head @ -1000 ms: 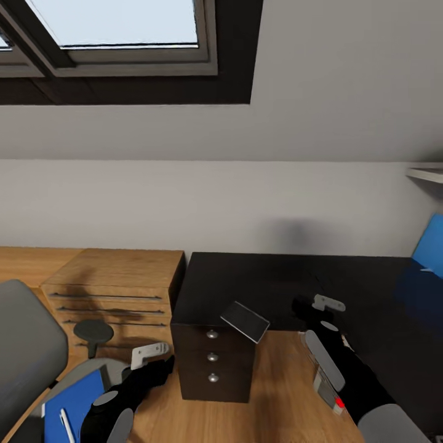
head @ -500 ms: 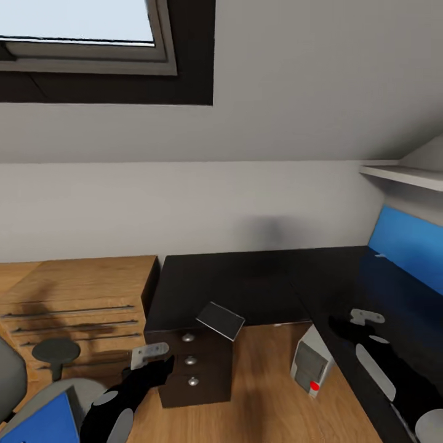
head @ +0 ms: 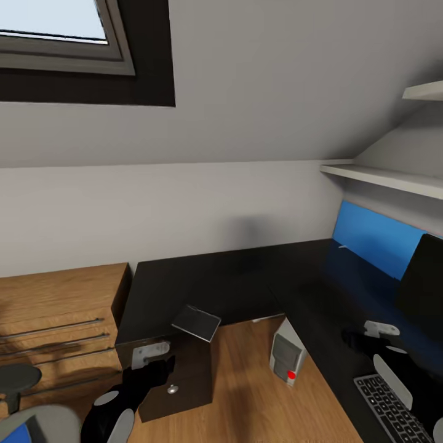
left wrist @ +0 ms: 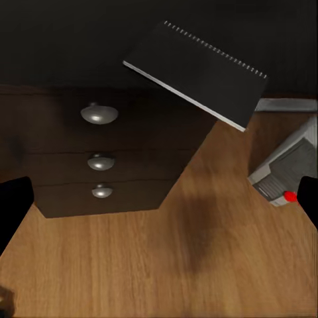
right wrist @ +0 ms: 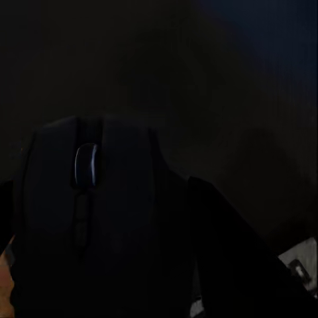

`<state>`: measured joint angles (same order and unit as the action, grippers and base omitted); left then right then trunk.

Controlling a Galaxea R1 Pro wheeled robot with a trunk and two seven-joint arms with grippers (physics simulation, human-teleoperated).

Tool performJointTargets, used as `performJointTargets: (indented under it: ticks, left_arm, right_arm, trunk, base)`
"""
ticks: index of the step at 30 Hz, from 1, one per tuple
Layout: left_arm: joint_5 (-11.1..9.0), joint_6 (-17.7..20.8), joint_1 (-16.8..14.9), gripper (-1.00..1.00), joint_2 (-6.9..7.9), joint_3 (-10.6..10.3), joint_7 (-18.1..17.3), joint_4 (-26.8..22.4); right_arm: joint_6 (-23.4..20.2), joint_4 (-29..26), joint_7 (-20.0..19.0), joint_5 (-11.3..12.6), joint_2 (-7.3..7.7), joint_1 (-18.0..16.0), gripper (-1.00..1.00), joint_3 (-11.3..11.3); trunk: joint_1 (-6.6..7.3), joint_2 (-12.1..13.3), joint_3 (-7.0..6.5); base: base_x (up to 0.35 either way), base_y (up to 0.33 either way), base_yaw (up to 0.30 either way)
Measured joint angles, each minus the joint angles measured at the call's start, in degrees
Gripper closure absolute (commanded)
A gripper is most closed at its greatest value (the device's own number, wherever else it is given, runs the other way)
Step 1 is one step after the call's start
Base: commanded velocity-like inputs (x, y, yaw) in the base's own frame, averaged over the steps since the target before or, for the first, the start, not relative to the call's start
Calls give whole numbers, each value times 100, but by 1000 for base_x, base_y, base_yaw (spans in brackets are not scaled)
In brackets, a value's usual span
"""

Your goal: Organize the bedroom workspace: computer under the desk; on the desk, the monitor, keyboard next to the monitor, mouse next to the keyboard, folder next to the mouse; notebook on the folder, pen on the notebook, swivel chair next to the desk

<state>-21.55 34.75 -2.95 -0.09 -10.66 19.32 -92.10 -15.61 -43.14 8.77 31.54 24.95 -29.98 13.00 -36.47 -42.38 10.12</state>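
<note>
right gripper point(head: 367, 337) over the glossy black desk point(head: 246, 277), small black rounded mouse point(right wrist: 86, 218) between its fingers, looks clamped, left gripper point(left wrist: 159, 199) spread wide, empty

Counter point(head: 246, 277): glossy black L-shaped top, runs along back wall then down right side. Notebook point(head: 196, 322) lies at front corner above drawer unit point(head: 184, 375), overhanging edge. Keyboard point(head: 394, 409) on right leg, near front. Monitor point(head: 424, 289) further back on same leg, against blue panel. Mouse point(right wrist: 93, 218) in right gripper, above dark top. Wooden floor point(head: 246, 394) carries computer point(head: 286, 357), tucked just under counter edge.
</note>
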Motion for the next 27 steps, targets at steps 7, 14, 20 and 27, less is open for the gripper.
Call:
performJointTargets:
  ticks: [7,14,20,27]
  left_arm:
    - [-8,3,1,-100,0,-5,-1,-1]
    - [-8,7,1,-100,0,-7,1,-2]
    - [-8,6,1,-100,0,-2,1,-2]
    - [-8,8,1,-100,0,-2,-2,-2]
  right_arm:
    - [37,46,17,0,-17,-2,100,13]
    - [57,52,14,-9,-26,-2,100,28]
    - [67,293,263,-255,-42,-1,100,27]
    - [60,444,645,-369,-87,-5,100,26]
  trunk:
    - [0,0,-6]
    - [0,0,-6]
    - [0,0,-6]
    - [0,0,-6]
  base:
    - [0,0,-89]
    - [0,0,-1]
    - [0,0,0]
    - [3,0,0]
